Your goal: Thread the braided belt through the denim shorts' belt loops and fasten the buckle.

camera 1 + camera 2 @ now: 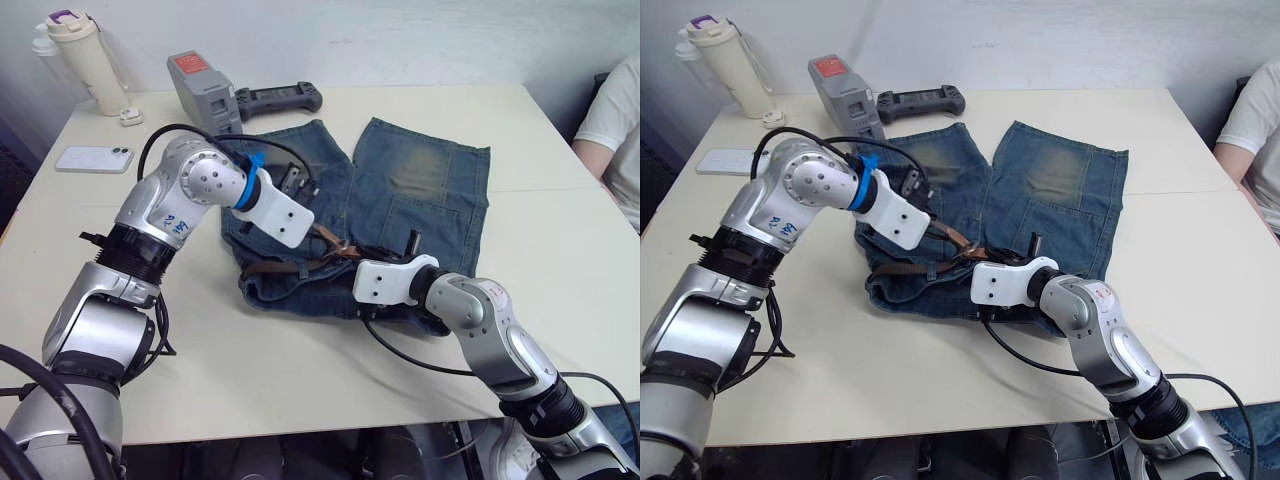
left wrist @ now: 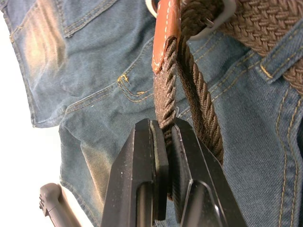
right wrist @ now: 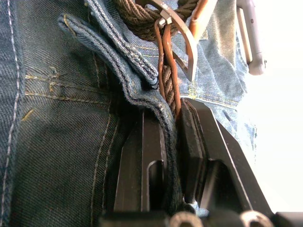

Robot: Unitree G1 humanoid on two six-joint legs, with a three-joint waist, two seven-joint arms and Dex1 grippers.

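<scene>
Item one, your denim shorts [image 1: 400, 190]: spread flat mid-table [image 1: 560, 260], legs pointing away from you, waistband bunched at the near edge between the two arms. Item two, your braided belt [image 2: 199, 94]: dark brown woven strap lying along that waistband, its tan leather tip [image 2: 165, 33] beside the buckle [image 3: 182, 45], a grey metal frame near the middle of the waistband. Item three, your left gripper [image 2: 166, 142]: jaws nearly closed, pinching a doubled length of the strap just below the leather tip. Item four, your right gripper [image 3: 171, 127]: jaws closed down on a fold of waistband denim, with belt strap pressed in alongside it. Off-task stock on the far left of the table: a cream bottle [image 1: 85, 60], a white phone [image 1: 95, 158], a grey battery pack [image 1: 203, 90], a black controller [image 1: 280, 98].
</scene>
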